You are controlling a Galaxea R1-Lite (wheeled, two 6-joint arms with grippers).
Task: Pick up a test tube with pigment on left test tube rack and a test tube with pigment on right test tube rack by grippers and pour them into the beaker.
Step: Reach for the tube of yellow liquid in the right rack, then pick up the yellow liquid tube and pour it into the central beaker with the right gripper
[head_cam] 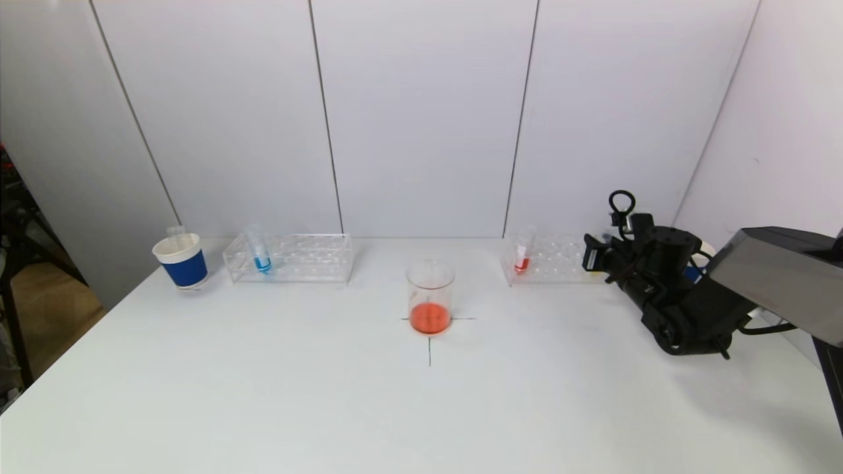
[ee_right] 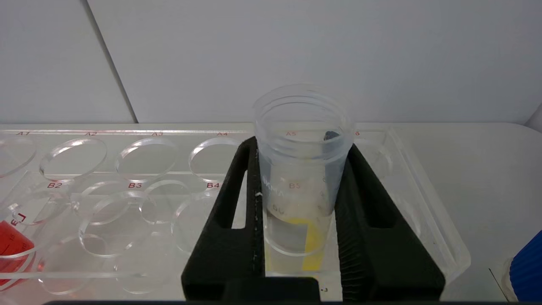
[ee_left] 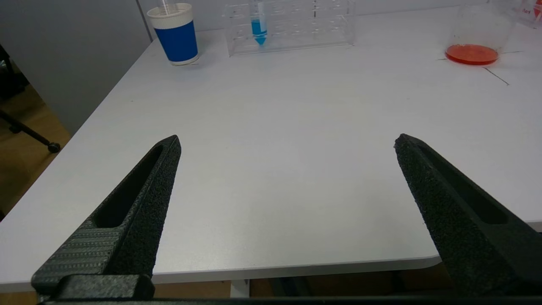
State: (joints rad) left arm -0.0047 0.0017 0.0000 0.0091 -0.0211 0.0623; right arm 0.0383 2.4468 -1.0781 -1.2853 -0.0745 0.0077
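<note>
The left rack [head_cam: 309, 258] holds a test tube of blue pigment [head_cam: 261, 253]. The right rack [head_cam: 553, 262] holds a tube of red pigment [head_cam: 522, 257]. The beaker [head_cam: 431, 296] stands at the table's middle with orange-red liquid in it. My right gripper [ee_right: 301, 145] is at the right rack's far right end, closing on a clear tube with yellow pigment [ee_right: 302, 186] that stands upright in a rack hole. My left gripper [ee_left: 288, 140] is open and empty over the table's near left edge, out of the head view. The blue tube [ee_left: 258, 25] is far ahead of it.
A blue-and-white paper cup [head_cam: 182, 260] stands left of the left rack. A second blue cup [ee_right: 527, 271] stands right of the right rack, by my right arm. The red tube [ee_right: 12, 250] stands several holes away from my right gripper. White wall panels close the back.
</note>
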